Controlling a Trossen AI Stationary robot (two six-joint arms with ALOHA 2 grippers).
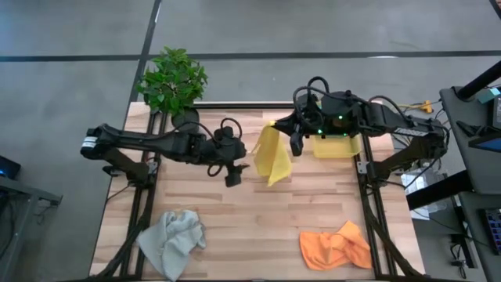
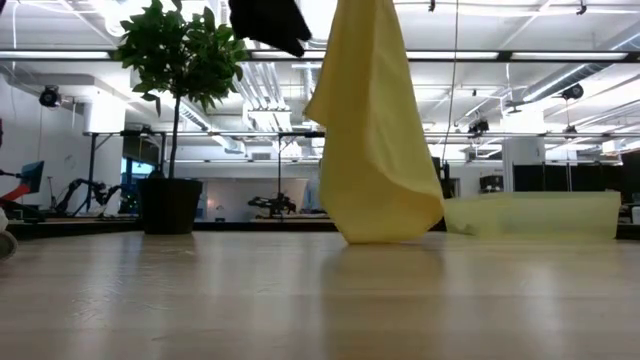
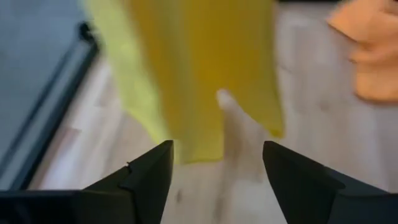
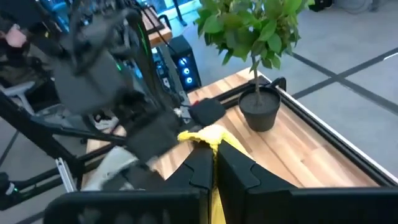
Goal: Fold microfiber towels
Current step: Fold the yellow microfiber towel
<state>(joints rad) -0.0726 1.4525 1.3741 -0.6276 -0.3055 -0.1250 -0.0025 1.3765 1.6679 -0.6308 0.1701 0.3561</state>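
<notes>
Hanging mid-table, the yellow towel [image 1: 273,156] droops in soft folds from the right pincer [image 4: 214,163], clenched on its top corner, its bottom edge brushing the wood table [image 1: 250,211]. The left pincer [image 3: 216,163] hovers just beside it, released wide. Open planks lie in front; the crumpled grey towel [image 1: 173,241] and orange towel [image 1: 335,245] sit near the front corners.
</notes>
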